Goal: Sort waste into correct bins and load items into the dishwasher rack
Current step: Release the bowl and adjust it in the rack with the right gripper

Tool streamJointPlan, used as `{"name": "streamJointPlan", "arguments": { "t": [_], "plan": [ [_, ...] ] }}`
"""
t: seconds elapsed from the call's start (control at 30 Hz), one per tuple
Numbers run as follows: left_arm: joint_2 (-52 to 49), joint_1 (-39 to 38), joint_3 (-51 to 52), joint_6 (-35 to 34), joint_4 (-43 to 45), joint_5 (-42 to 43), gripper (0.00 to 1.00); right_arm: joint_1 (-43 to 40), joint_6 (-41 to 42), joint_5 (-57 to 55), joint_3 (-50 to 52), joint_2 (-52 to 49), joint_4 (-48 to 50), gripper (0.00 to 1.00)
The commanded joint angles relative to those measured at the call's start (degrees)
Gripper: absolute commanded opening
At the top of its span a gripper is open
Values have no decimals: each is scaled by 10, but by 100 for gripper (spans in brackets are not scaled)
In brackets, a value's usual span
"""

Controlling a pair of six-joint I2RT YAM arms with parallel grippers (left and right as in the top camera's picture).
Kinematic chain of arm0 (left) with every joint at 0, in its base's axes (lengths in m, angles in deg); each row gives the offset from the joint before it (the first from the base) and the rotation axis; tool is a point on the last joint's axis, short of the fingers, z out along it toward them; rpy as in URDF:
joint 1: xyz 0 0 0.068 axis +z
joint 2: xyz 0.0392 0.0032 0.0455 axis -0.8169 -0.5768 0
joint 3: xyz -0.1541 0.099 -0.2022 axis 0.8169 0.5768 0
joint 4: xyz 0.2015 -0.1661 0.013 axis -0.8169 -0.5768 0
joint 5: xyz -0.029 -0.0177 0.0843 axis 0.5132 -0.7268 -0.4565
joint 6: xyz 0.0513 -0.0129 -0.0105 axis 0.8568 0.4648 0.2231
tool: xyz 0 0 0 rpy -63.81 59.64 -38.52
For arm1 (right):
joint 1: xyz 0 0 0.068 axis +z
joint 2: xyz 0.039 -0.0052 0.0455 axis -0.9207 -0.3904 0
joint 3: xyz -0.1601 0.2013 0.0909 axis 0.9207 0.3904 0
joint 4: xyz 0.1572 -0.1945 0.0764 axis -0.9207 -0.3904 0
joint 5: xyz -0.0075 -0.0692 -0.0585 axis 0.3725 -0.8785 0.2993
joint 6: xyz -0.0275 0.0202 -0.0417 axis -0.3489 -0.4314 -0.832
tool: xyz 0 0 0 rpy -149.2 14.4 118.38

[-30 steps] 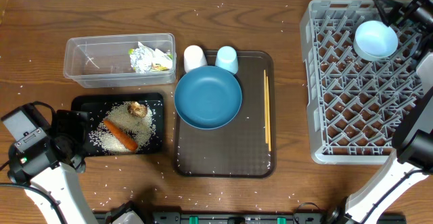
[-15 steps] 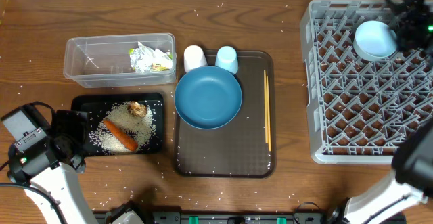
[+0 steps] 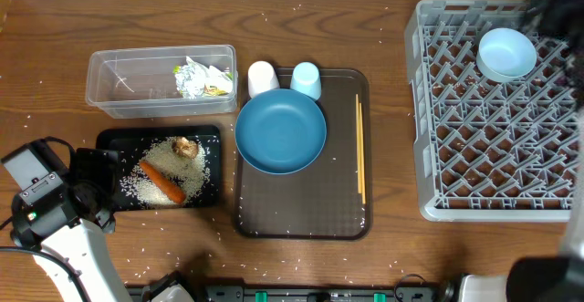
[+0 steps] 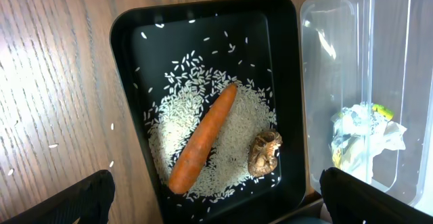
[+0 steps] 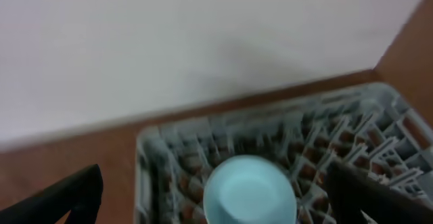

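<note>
Right claw (image 3: 552, 5) — blurred, above the far right corner of the rack (image 3: 493, 170), fingers (image 5: 64, 197) spread wide, gripping nothing. Just below: bowl (image 3: 506, 53), resting on the pegs near the middle of the rack's far side, apart from the fingers. Left claw (image 3: 89, 172) — gaping too, empty, hanging at the left end of the black tray (image 3: 212, 136). In that tray: carrot (image 3: 161, 182) on rice (image 3: 155, 161), brown lump (image 3: 186, 146) near its tip. Wrapper (image 3: 203, 78) inside the tub (image 3: 109, 69). On the brown tray (image 3: 338, 192): plate (image 3: 280, 130), chopsticks (image 3: 360, 147) along the right side. At the plate's far edge: white cup (image 3: 263, 78) and blue cup (image 3: 306, 79).
</note>
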Motion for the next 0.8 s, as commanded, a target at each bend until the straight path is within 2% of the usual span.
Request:
{"name": "streamJointPlan", "arguments": {
  "t": [0.0, 0.1, 0.2, 0.4, 0.57, 0.7, 0.77],
  "plan": [
    [0, 2, -7, 8, -2, -9, 98, 34, -88, -58, 7, -45, -12, 99],
    [0, 2, -7, 8, -2, -9, 98, 55, -88, -89, 7, -80, -14, 95],
    [0, 2, -7, 8, -2, -9, 98, 67, -88, -113, 7, -116, -17, 75],
    [0, 2, -7, 8, -2, -9, 98, 64, -88, -118, 7, -166, -20, 75],
    [0, 2, -7, 8, -2, -9, 98, 66, -93, -115, 8, -193, -30, 57],
    [0, 2, -7, 8, -2, -9, 98, 66, -92, -115, 8, -212, -36, 49],
    [0, 2, -7, 8, -2, -9, 98, 65, -92, -115, 8, -219, -44, 49]
  ]
}}
